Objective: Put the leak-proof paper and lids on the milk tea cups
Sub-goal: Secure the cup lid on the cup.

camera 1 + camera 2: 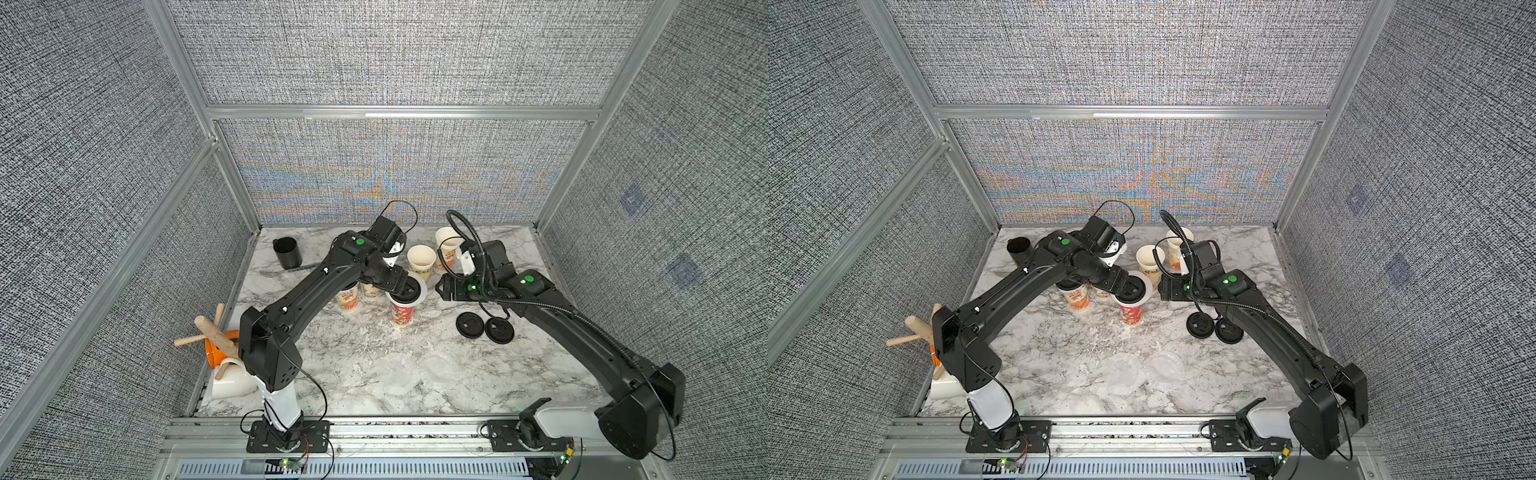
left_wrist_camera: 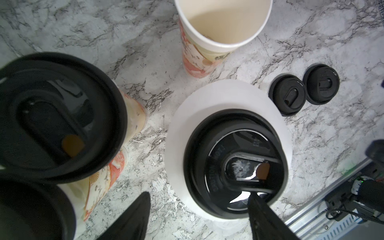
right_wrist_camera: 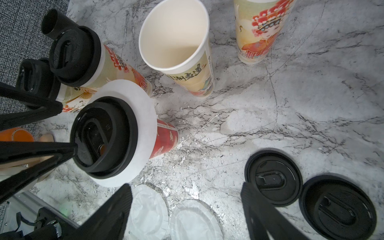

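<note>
Near the middle of a top view the left gripper [image 1: 409, 289] hangs over the red milk tea cup [image 1: 401, 316]. Its jaws are spread, and one finger [image 2: 264, 218] is at the rim of the black lid [image 2: 234, 145]. A leak-proof paper [image 2: 207, 104] sticks out around this lid. Just to its right, the right gripper [image 1: 439, 287] is spread wide and empty. Lower down, two loose sheets [image 1: 397, 374] lie on the marble table [image 1: 332, 353] with free room around them.

Bright even light; blurred near objects
</note>
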You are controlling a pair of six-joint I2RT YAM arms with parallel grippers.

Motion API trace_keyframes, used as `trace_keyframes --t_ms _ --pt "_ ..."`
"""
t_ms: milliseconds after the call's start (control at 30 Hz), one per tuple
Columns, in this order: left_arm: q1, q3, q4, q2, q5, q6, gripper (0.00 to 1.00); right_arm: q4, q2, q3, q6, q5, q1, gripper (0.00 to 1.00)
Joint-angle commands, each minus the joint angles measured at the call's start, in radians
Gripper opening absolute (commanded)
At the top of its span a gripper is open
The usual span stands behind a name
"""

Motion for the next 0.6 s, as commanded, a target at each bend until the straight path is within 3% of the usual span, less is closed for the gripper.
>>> trace_keyframes --t_ms 0,567 --pt "0.0 0.01 -0.015 -0.011 0.0 0.005 0.76 0.038 0.009 0.009 0.001 -0.011 0.002 0.84" --pt "0.0 0.084 0.021 0.074 0.003 0.006 0.75 0.034 0.008 -0.002 -0.004 -0.011 0.002 0.82"
